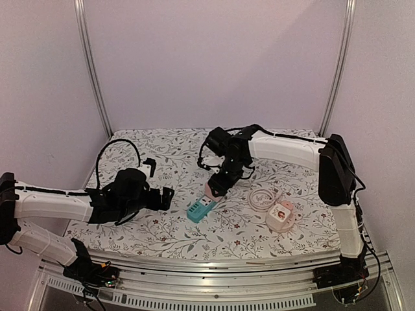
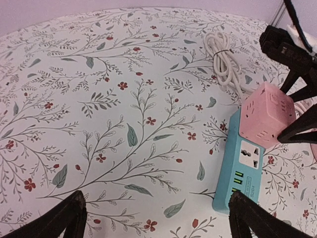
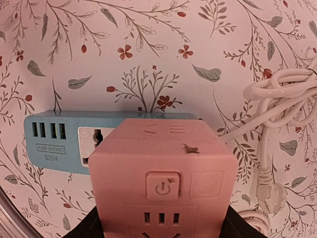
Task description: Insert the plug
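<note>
A pink cube plug point(image 3: 163, 173) is held in my right gripper point(image 3: 161, 225), whose black fingers point(image 2: 297, 130) are shut on its two sides. It hangs tilted over the far end of the blue power strip point(image 2: 240, 171), which lies on the flowered cloth. One white socket of the strip point(image 3: 91, 144) shows beside the cube. The cube's prongs are hidden, so I cannot tell whether they touch the strip. From above, the cube point(image 1: 213, 188) sits just up and right of the strip point(image 1: 200, 209). My left gripper point(image 2: 156, 210) is open and empty, above the cloth just left of the strip's near end.
A coiled white cable point(image 2: 223, 54) lies beyond the strip and runs to a second pink-and-white cube point(image 1: 281, 216) at the right. A small black and white camera mount sits on the left arm. The table's front edge point(image 1: 214, 262) is close below.
</note>
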Controlling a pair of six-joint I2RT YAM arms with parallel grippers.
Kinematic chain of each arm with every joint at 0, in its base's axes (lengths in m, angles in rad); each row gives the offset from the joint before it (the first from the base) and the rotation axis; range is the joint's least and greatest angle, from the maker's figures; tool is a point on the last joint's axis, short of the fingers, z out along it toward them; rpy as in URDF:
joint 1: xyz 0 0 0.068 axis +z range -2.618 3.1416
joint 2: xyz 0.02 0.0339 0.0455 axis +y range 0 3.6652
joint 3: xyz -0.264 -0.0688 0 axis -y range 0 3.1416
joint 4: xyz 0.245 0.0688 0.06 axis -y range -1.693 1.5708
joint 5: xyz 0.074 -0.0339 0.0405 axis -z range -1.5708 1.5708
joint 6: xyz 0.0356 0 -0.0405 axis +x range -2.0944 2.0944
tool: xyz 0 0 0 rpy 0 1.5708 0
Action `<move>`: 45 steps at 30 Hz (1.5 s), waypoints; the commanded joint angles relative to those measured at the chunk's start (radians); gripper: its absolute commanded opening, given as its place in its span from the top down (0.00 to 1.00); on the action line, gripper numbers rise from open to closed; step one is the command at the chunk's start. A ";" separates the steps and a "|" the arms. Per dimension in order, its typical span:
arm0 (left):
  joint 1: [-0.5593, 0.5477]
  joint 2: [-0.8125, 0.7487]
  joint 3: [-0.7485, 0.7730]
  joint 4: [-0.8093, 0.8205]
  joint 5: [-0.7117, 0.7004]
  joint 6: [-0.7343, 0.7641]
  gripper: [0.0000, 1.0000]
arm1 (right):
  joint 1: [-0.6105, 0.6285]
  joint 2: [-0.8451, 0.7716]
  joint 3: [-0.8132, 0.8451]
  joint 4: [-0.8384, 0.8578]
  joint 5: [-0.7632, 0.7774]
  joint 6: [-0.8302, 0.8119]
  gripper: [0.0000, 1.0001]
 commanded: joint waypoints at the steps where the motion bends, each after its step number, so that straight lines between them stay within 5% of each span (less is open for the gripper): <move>1: 0.013 0.004 -0.008 -0.011 0.013 -0.002 0.01 | -0.058 0.077 -0.117 -0.147 0.171 -0.006 1.00; 20: 0.014 0.006 -0.035 0.004 -0.012 0.001 0.01 | -0.098 0.257 0.103 -0.278 0.108 -0.009 1.00; 34: 0.015 -0.006 -0.033 -0.033 -0.017 0.000 0.01 | -0.097 0.261 0.066 -0.248 0.110 0.023 1.00; 37: 0.015 -0.023 -0.032 -0.046 -0.025 -0.004 0.01 | -0.097 0.205 0.053 -0.227 0.102 0.021 0.95; 45: 0.015 -0.065 -0.027 -0.103 -0.053 -0.015 0.01 | -0.095 0.055 0.007 -0.140 0.054 0.024 0.64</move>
